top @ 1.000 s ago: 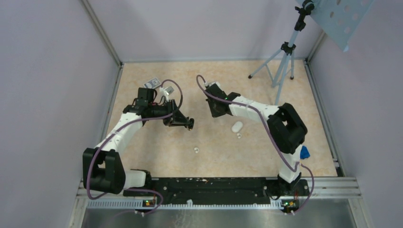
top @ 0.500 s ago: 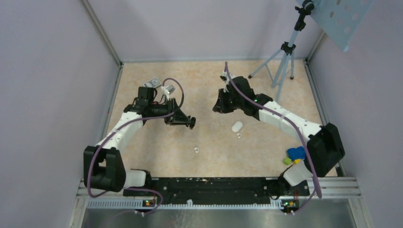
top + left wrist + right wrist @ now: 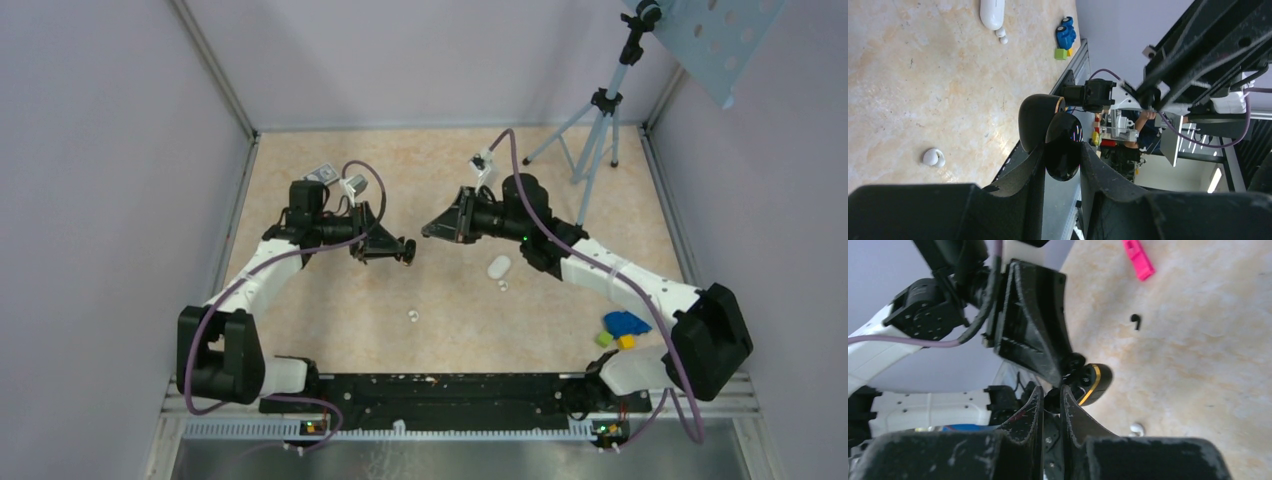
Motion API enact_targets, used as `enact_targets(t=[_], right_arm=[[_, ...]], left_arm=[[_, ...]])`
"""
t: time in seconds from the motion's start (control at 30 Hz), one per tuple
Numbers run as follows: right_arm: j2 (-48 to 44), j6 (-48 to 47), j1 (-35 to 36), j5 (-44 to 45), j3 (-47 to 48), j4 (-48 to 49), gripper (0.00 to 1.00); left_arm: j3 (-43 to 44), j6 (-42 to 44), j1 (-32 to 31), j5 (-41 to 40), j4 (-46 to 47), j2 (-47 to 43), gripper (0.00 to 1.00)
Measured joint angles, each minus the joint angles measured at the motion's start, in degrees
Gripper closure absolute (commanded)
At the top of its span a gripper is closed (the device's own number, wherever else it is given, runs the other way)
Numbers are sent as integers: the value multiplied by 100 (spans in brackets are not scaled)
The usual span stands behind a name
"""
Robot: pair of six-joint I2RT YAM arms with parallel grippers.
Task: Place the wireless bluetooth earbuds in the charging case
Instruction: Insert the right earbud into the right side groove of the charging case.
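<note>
Both of your arms are raised over the middle of the beige mottled surface (image 3: 350, 320), with their tips pointing at each other and close together. The left one holds the task's charging case.

The left gripper (image 3: 403, 250) is clamped on a glossy black rounded charging case with a gold band (image 3: 1063, 145). The right gripper (image 3: 428, 230) has its fingers drawn nearly together with only a thin slit between them. I cannot tell whether anything sits in that slit.

The small smooth white pill-shaped case, not the one to fill, lies flat on the surface, toward the bases and to the right of the right gripper's tip, beside that arm's forearm. Its long axis looks slightly slanted in the top view, with the far end leaning right. I cannot tell whether the lid is open.

One tiny white rounded plastic earbud (image 3: 503, 286) lies just beside the white case on its near side. The other earbud (image 3: 412, 316) lies well apart from the white case, nearer the middle and toward the bases from both tips.

Your right arm is clearly the nearer one to the white case and the first bud, but I would bring it on to the black case in the left gripper. Your left arm has its fingers occupied, so it could not take the lone bud until it frees them. Neither white bud is in a case.
</note>
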Motion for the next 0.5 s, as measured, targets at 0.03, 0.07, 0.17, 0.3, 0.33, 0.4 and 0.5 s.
enact_targets(t=[0.03, 0.07, 0.17, 0.3, 0.33, 0.4, 0.5], right_arm=[[2, 83, 68, -26, -35, 118, 100], [11, 181, 149, -55, -44, 234, 100], [46, 374, 341, -140, -61, 605, 100], [109, 487, 485, -195, -61, 861, 100], [127, 492, 501, -199, -61, 892, 100], [151, 496, 516, -203, -63, 901, 100], [157, 522, 527, -203, -85, 909, 100]], left_arm=[[-2, -61, 0, -2, 35, 0, 100], [-2, -105, 0, -9, 66, 0, 100], [-2, -229, 0, -44, 105, -2, 100], [-2, -334, 0, -96, 107, -2, 100], [-2, -350, 0, -105, 107, -2, 100], [-2, -369, 0, -111, 120, -2, 100], [-2, -387, 0, -111, 144, -2, 100]])
